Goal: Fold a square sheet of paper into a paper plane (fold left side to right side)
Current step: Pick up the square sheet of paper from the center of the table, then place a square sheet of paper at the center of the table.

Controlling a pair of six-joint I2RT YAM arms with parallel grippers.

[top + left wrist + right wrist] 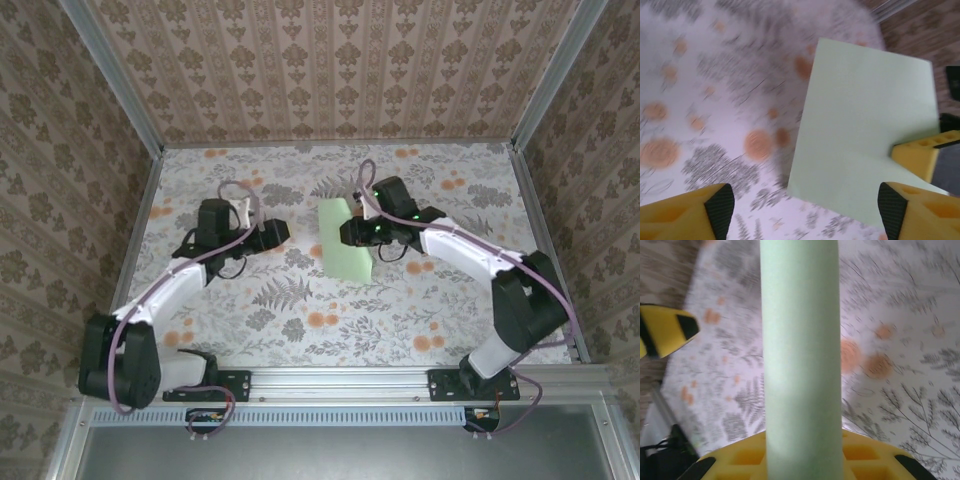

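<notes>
While our right gripper (352,233) pinches the paper between closed jaws, our left gripper (805,205) hangs wide open and empty, the paper just beyond its tips. We judge the left-to-right fold underway; next, a careful regrip.

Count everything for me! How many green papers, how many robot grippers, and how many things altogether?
pale-green paper sheet: 1
black robot grippers with yellow fingers: 2 (left gripper, right gripper)
flower-print table cover: 1
Total: 4
</notes>
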